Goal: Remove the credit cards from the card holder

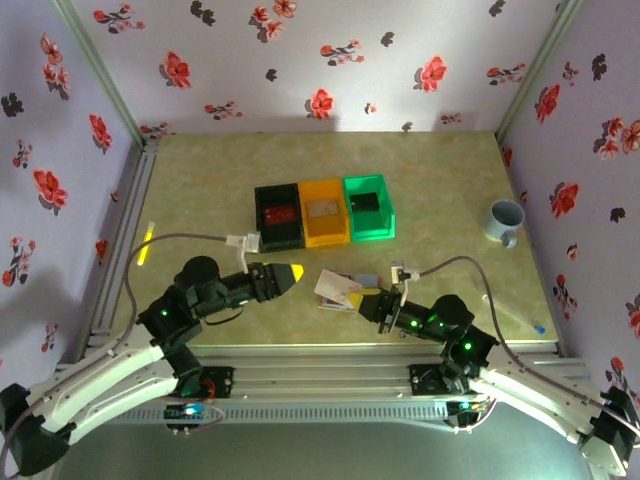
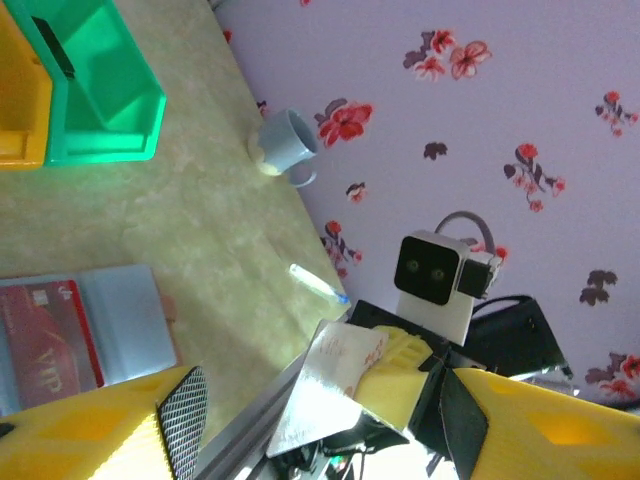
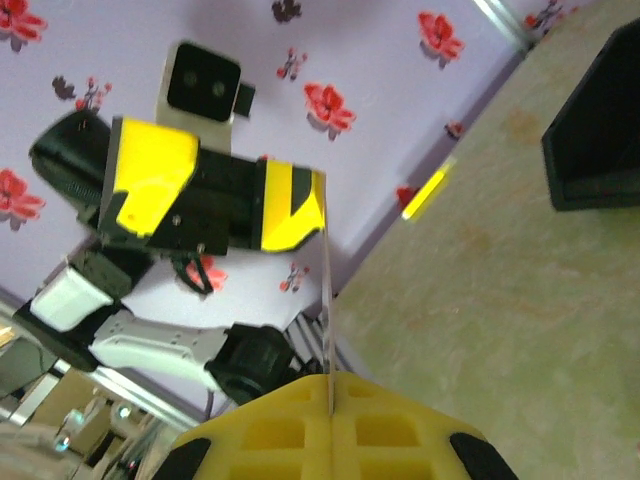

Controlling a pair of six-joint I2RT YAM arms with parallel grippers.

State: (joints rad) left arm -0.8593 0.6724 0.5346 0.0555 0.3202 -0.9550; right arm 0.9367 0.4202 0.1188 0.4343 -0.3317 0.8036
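Robot lab test cell, not a lived-in room. Giveaways: a marbled beige table [image 1: 200, 180] boxed in by aluminium extrusion posts [image 1: 102, 70], with floral-print panels [image 1: 300, 60] as walls on the back, left and right sides. The left arm [image 1: 100, 375] and right arm [image 1: 530, 385] are bolted to a slotted aluminium rail [image 1: 320, 365] at the table's near edge, with grey cables [image 1: 190, 238] looping loose above the surface. A black bin [image 1: 279, 215], orange bin [image 1: 323, 211] and green bin [image 1: 368, 207] sit in a touching row mid-table like staged props. A lone blue mug [image 1: 505, 220] stands near the right edge.
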